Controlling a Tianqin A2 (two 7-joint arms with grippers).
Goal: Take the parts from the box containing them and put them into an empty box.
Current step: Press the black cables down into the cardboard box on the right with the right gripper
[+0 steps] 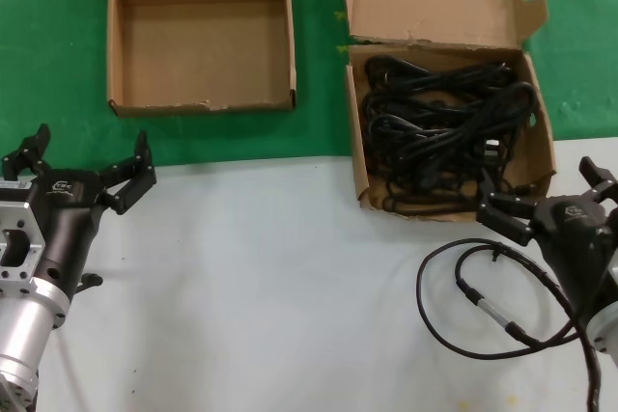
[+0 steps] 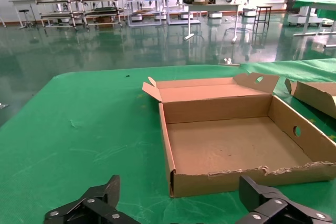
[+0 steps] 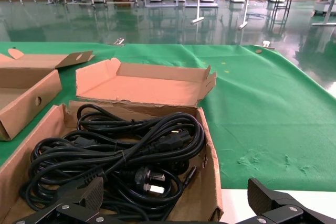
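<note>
Two hands are ours to work with, and both stand spread with nothing between their fingers. Our right hand (image 1: pixel 548 202) hovers at the near right corner of the box containing the parts (image 1: pixel 359 147), its fingers just over the cardboard rim. Directly ahead of it lie the parts (image 1: pixel 439 127), black cords tangled in one heap with a plug (image 3: pixel 148 178) showing close to the hand. Our left hand (image 1: pixel 85 169) waits well off to the side, over the table (image 1: pixel 270 287), with the empty box (image 1: pixel 121 45) straight ahead of it on the green cloth (image 1: pixel 48 55).

We judge the step in hand to be the first reach into the full box. To do it well, we should carry the right hand forward past the rim before lowering, so that the fingers clear the cardboard. We should close on a thick bunch of coils, not a single strand, since a lone loop would likely drag the heap. A thin cable (image 1: pixel 483 306) loops just behind the right hand; we should keep it from snagging as we lift.
</note>
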